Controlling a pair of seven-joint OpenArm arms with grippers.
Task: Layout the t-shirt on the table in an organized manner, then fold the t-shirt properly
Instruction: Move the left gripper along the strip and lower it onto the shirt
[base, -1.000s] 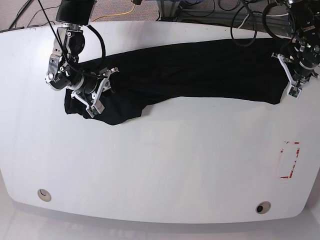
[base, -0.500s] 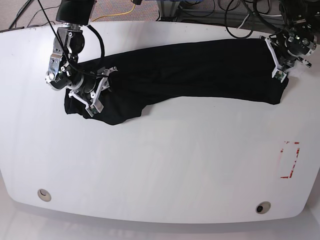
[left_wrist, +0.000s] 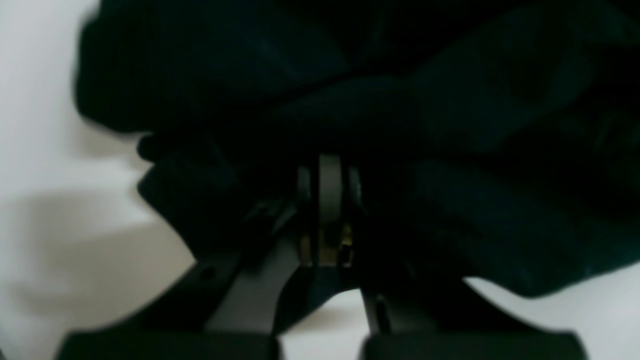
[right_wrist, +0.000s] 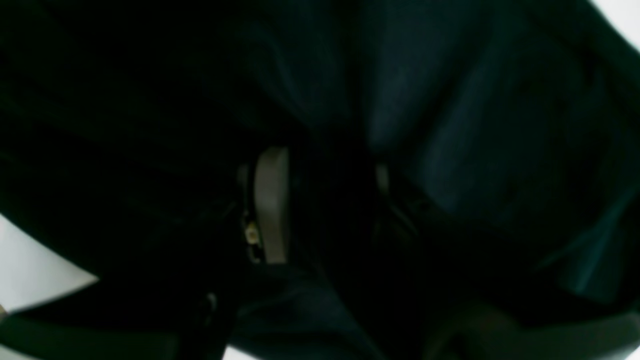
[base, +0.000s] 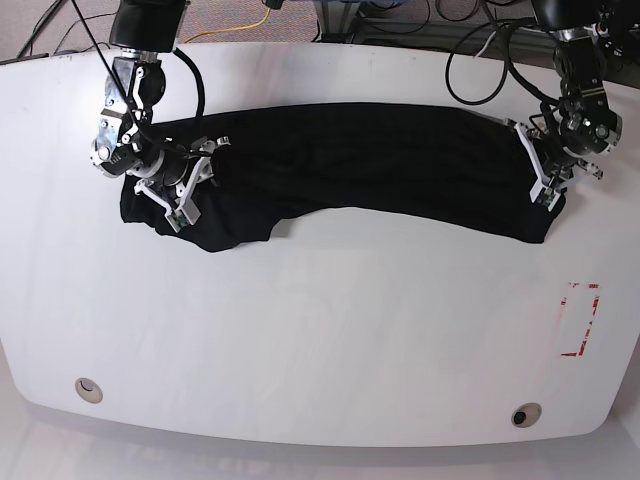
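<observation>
Jaws half-buried in t-shirt (base: 380, 160)

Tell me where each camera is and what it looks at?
Base: high above the table, looking down; both arms show, the left pincer and right pincer on the t-shirt.
Left wrist: on the left arm, looking along its pincer, shut on the shirt.
Right wrist: on the right arm, close behind its pincer, with black cloth between its fingers.
All three views share the shirt.

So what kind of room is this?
Probably a robot lab: two robot arms work a soft black t-shirt on a big glossy white table, with tangled dark cables on the floor behind.
</observation>
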